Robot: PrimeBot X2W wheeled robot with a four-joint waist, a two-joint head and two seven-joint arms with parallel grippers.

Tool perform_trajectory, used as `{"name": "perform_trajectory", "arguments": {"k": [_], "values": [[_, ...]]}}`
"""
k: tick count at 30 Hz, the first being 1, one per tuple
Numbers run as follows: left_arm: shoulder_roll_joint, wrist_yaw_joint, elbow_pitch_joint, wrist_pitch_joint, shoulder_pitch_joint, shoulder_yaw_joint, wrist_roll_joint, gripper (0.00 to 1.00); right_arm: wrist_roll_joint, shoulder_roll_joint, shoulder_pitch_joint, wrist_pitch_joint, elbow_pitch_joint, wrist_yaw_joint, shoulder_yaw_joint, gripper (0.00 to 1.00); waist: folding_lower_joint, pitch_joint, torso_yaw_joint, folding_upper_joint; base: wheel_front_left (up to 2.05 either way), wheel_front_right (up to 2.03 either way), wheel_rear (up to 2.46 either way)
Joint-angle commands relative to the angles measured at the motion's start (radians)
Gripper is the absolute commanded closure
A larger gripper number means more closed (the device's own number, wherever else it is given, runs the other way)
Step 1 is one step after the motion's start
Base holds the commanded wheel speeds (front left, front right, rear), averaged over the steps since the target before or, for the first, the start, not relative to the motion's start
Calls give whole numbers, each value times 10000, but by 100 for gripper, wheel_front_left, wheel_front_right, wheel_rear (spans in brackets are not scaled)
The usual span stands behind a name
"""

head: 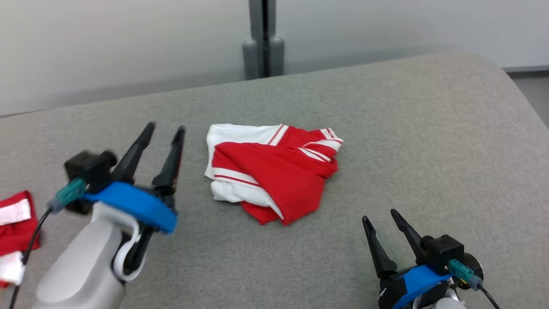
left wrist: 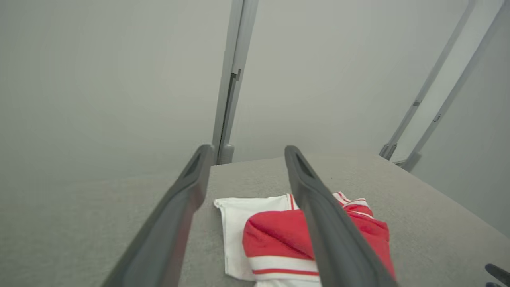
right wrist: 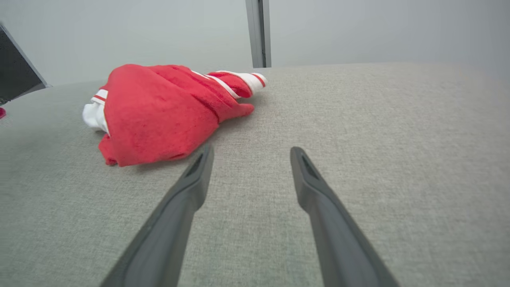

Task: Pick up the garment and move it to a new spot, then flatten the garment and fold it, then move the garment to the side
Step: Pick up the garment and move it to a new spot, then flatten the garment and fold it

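Note:
The garment (head: 274, 169) is red with white bands and stripes, lying in a loose crumpled bundle mid-table. It also appears in the left wrist view (left wrist: 279, 243) and the right wrist view (right wrist: 159, 111). My left gripper (head: 165, 128) hovers to the garment's left, raised above the cloth surface, open with nothing between its fingers (left wrist: 175, 215). My right gripper (head: 379, 214) sits low at the near right, open and empty, its fingers (right wrist: 187, 199) pointing past the garment's near right edge.
The grey fabric-covered table (head: 429, 141) rounds off at the far right. Another red and white cloth (head: 15, 231) lies at the left edge. A grey post (head: 263, 38) stands behind the table against a pale wall.

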Motion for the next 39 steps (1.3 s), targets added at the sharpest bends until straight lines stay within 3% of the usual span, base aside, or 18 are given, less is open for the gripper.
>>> {"name": "perform_trajectory", "arguments": {"k": [1, 5, 10, 17, 22, 28, 33, 39], "values": [[75, 21, 81, -42, 626, 567, 285, 0, -29, -22, 84, -5, 47, -3, -49, 0, 0, -121, 174, 0, 0, 0, 0], [-233, 17, 21, -37, 2090, 2205, 1096, 0, -84, -20, 227, -4, 176, -1, -220, 0, 0, -493, 603, 0, 0, 0, 0], [-1042, -79, -294, -38, 4043, 4132, 1957, 0, 0, -20, 483, -5, 358, -1, -318, 0, 0, -1012, 995, 0, 0, 0, 0], [-2273, -149, -846, -38, 6129, 5260, 3082, 0, 150, -22, 941, -5, 510, -1, -442, 0, 0, -1410, 1323, 0, 0, 0, 0], [-2600, -153, -946, -38, 6528, 4971, 3372, 0, 65, -20, 1059, -5, 626, -1, -338, 0, 0, -1477, 1443, 0, 0, 0, 0], [-2468, -124, -995, -38, 6122, 4460, 3311, 0, -20, -19, 585, -5, 607, -1, -279, 0, 0, -1334, 1694, 0, 0, 0, 0], [-2450, -125, -790, -39, 5854, 4050, 3012, 0, -31, -17, -448, -5, 712, -1, 337, 0, 0, -979, 2045, 0, 0, 0, 0], [-2399, -126, -422, -39, 5464, 3500, 2548, 0, -153, -31, -2351, 136, 2102, -3, 944, 0, 0, -527, 2810, 0, 0, 0, 0]]}}
